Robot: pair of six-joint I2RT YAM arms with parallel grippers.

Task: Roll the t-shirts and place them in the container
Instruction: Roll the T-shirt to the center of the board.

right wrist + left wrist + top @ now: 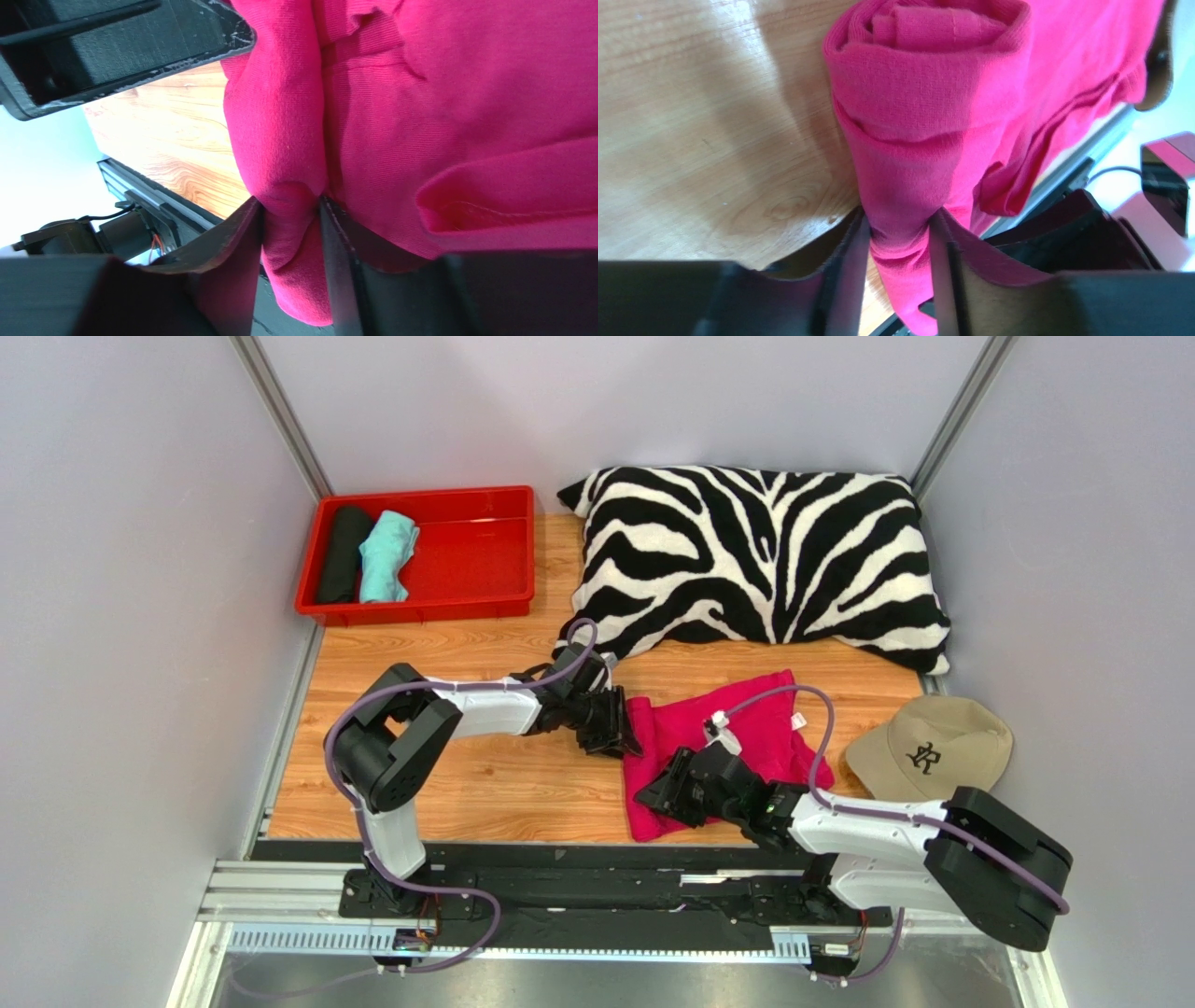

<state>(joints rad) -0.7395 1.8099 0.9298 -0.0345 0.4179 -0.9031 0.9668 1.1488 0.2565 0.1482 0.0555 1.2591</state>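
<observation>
A hot-pink t-shirt (730, 721) lies on the wooden table in front of the pillow, its left edge rolled. My left gripper (617, 728) is closing on the far end of that rolled edge; in the left wrist view the pink roll (927, 91) runs up from between the fingers (896, 241). My right gripper (659, 795) is opening at the near end of the same edge; the cloth (295, 140) is still between its fingers (291, 234). A black roll (341, 553) and a mint-green roll (386, 556) lie in the red tray (477, 560).
A zebra-striped pillow (758, 553) lies at the back right. A beige cap (933, 745) sits right of the shirt. The red tray stands at the back left. Grey walls close both sides. The metal rail (561, 896) runs along the near edge.
</observation>
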